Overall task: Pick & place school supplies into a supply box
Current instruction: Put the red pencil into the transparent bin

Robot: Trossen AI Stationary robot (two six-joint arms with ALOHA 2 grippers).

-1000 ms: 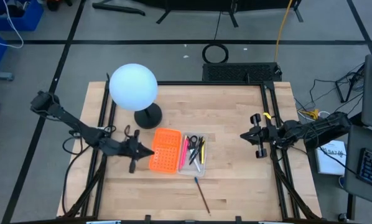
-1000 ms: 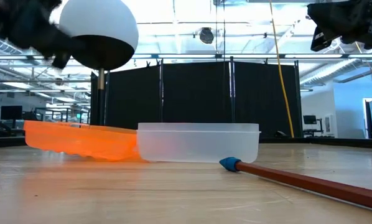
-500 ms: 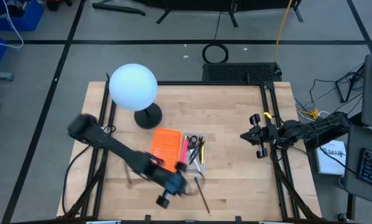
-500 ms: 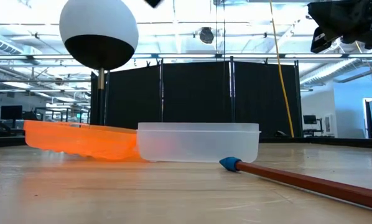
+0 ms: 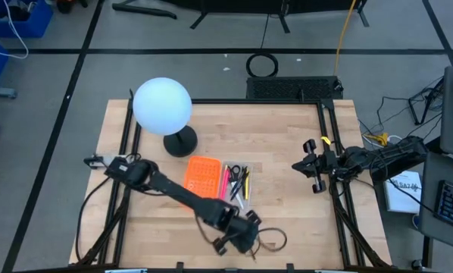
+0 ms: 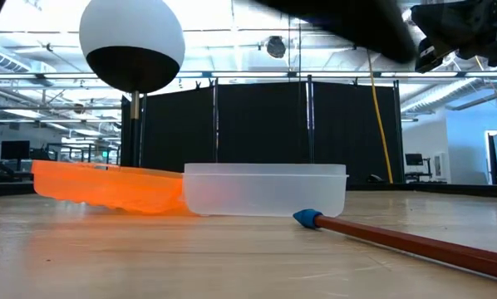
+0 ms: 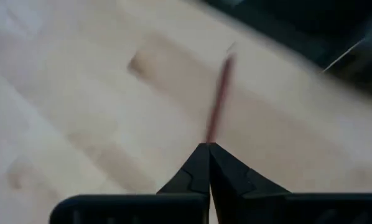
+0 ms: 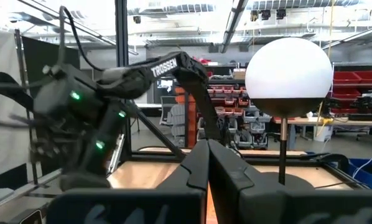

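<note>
The supply box, a clear tray joined to an orange gridded panel, lies flat mid-table. In it lie scissors and several pens and pencils. A loose red-brown pencil with a blue end lies flat on the wood nearer the front edge. My left gripper is shut and hangs above this pencil, tilted down, clear of it. In the high view the left gripper covers most of the pencil. My right gripper waits shut, raised at the table's right edge.
A white globe lamp stands on its dark round foot at the far left, behind the orange panel. Black frame rails run along the table's left and right sides. Bare wood lies right of the box.
My left arm has swung from beside the orange panel's left side toward the near edge and to the right, past the box, ending over the loose pencil. Its wrist has rolled and tipped downward. The fingers stayed shut. The pencil has not moved.
</note>
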